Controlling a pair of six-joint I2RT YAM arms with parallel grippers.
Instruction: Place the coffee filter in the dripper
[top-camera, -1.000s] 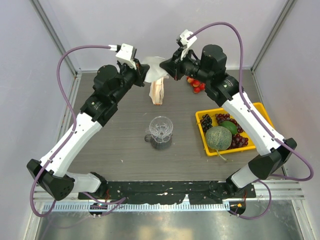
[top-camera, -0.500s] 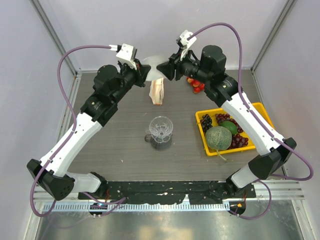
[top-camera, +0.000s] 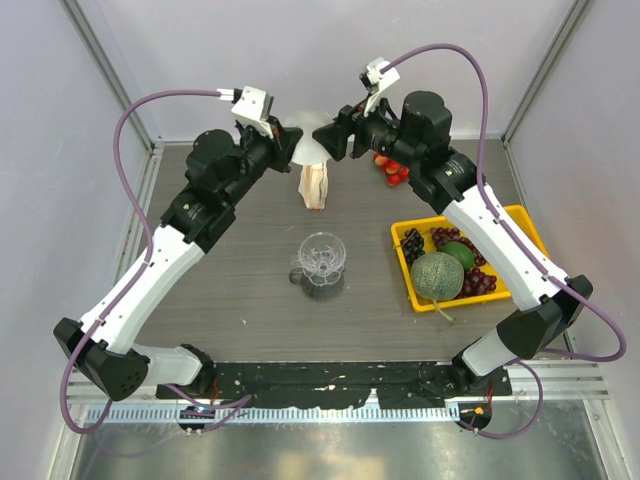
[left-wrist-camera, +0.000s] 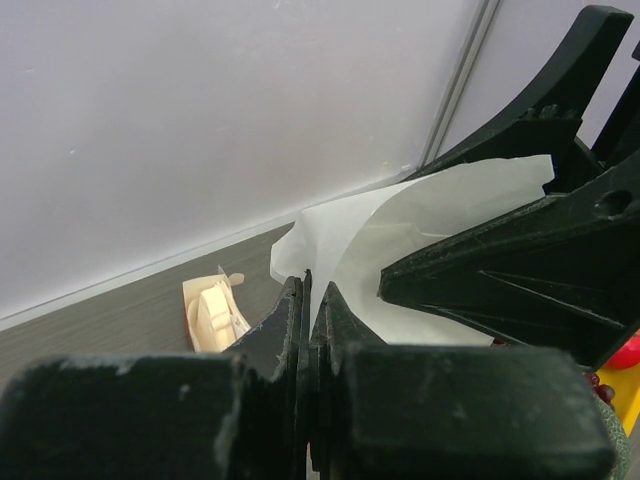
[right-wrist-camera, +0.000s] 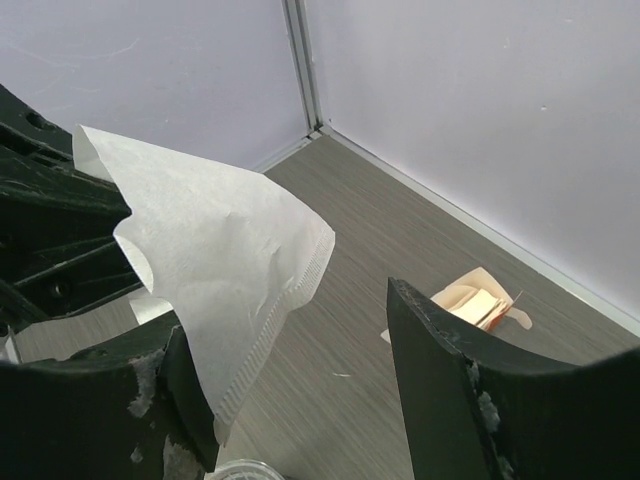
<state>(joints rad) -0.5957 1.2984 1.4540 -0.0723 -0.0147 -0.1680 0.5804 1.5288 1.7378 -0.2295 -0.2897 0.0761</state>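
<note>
The white paper coffee filter (top-camera: 304, 148) hangs in the air at the back of the table, between both grippers. My left gripper (top-camera: 288, 146) is shut on one edge of it; in the left wrist view the paper (left-wrist-camera: 400, 215) fans out from the pinched jaws (left-wrist-camera: 312, 287). My right gripper (top-camera: 323, 139) is open. In the right wrist view the filter (right-wrist-camera: 210, 235) lies against its left finger (right-wrist-camera: 150, 395), while the other finger (right-wrist-camera: 470, 400) stands well apart. The clear ribbed dripper (top-camera: 322, 256) sits on a glass cup mid-table, below and nearer than the filter.
A beige pack of filters (top-camera: 315, 184) stands on the table under the grippers, also in the wrist views (left-wrist-camera: 212, 315) (right-wrist-camera: 475, 305). A yellow tray (top-camera: 520, 222) with a melon (top-camera: 437, 277) and grapes is at right. Red fruit (top-camera: 392, 171) lies behind it.
My right gripper's jaws have opened from shut on the filter and released it. The filter now hangs from the left gripper alone. Both arms have barely moved.
</note>
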